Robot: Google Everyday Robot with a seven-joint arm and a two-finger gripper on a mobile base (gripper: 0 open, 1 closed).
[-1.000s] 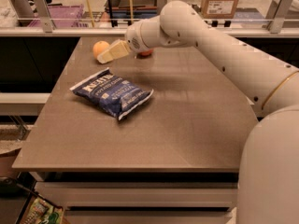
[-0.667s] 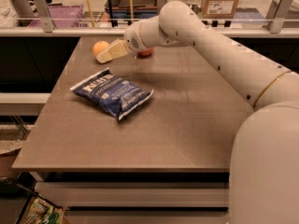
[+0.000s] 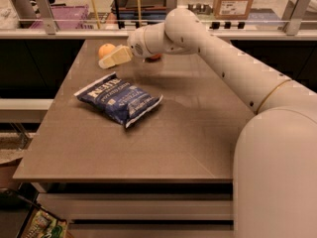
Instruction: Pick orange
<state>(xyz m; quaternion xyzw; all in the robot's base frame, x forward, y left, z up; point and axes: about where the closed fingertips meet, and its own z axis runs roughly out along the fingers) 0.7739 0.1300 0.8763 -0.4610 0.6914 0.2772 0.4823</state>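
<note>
The orange point(image 3: 105, 49) is a small round yellow-orange fruit at the far left of the brown table point(image 3: 178, 133). My gripper point(image 3: 112, 58) reaches in from the right on a long white arm and sits right next to the orange, its pale fingers partly in front of the fruit's right side. A red apple point(image 3: 155, 57) is mostly hidden behind my wrist.
A blue chip bag point(image 3: 119, 98) lies flat on the table in front of the gripper. A railing with posts point(image 3: 44, 11) runs along the far edge, with bins and boxes behind it. My white base fills the lower right.
The gripper has stayed beside the orange with hardly any movement. The orange and the bag have not moved.
</note>
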